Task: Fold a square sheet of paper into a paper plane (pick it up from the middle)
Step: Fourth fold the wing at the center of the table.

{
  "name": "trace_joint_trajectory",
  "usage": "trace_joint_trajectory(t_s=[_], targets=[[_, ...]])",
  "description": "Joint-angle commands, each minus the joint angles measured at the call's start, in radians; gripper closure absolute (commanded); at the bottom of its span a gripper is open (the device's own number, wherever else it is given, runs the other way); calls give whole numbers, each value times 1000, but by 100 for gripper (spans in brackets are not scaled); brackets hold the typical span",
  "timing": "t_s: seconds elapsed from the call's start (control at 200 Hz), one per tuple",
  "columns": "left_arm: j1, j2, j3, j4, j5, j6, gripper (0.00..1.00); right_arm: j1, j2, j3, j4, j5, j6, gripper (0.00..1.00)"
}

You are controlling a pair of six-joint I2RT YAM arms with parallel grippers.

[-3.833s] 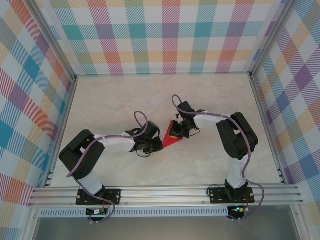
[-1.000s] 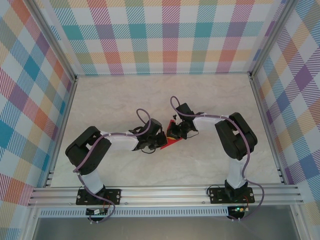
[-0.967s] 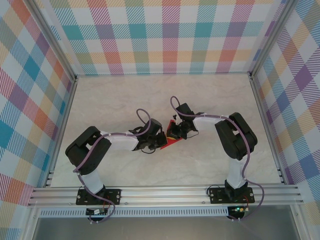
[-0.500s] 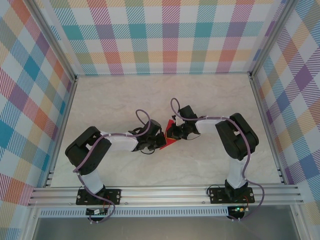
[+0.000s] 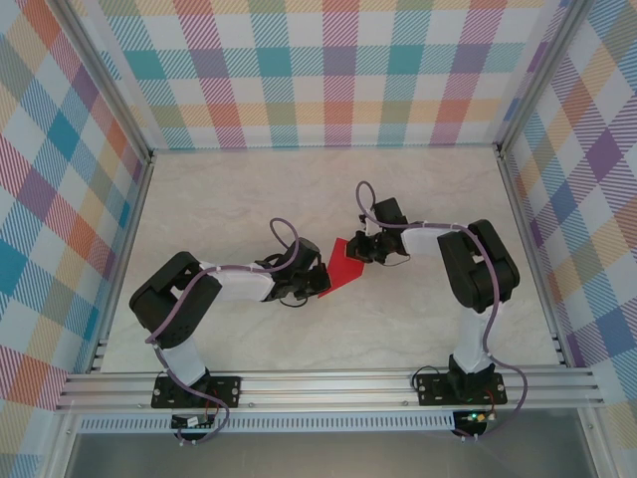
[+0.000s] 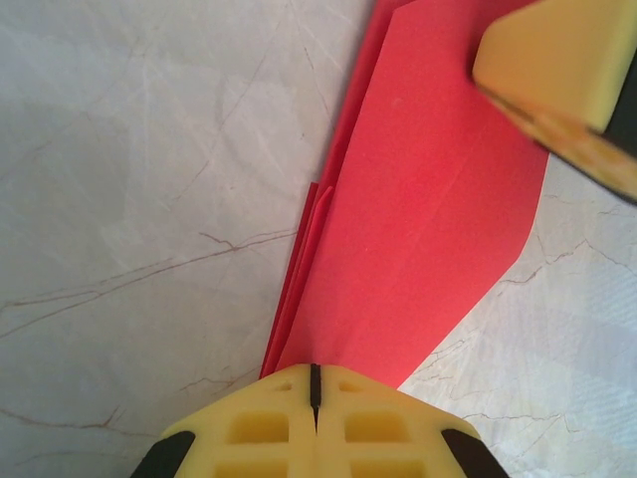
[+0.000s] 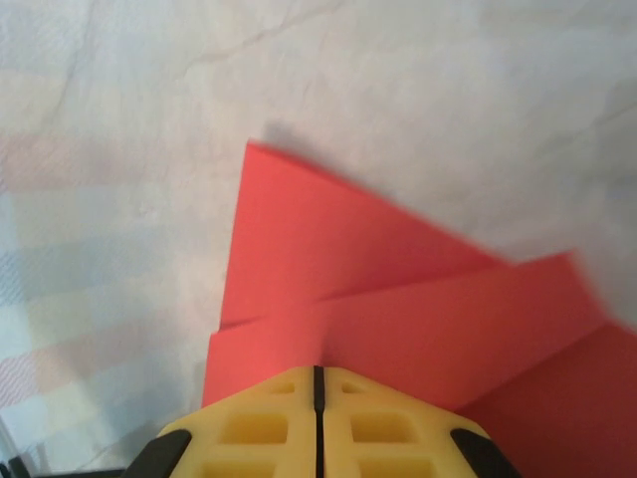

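folded paper (image 5: 346, 265) diagonal, tip toward left hand (image 5: 315, 283)

red paper (image 6: 428, 199) cut by top edge, near end hidden under left end effector (image 6: 313, 388)

We look into what we take for a robotics lab test cell. A marble-patterned tabletop (image 5: 229, 189) sits boxed in by an aluminium extrusion frame (image 5: 328, 386), with bright plaid panels (image 5: 338, 70) as its walls. The left arm (image 5: 234, 282) and right arm (image 5: 468, 269) stand bolted to the front rail, with purple cables (image 5: 296, 239) looped along them.
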Motion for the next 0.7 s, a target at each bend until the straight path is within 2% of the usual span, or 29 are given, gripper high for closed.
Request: trace_joint_trajectory(t_s=[0.0, 0.5, 0.695], targets=[[5, 45, -52, -166, 7, 22, 95, -21, 34, 43, -25, 53, -41, 93], [4, 35, -54, -165, 10, 24, 95, -127, 69, 117, -59, 111, -28, 93], [5, 35, -44, -163, 7, 24, 96, -133, -26, 110, -76, 87, -37, 92]])
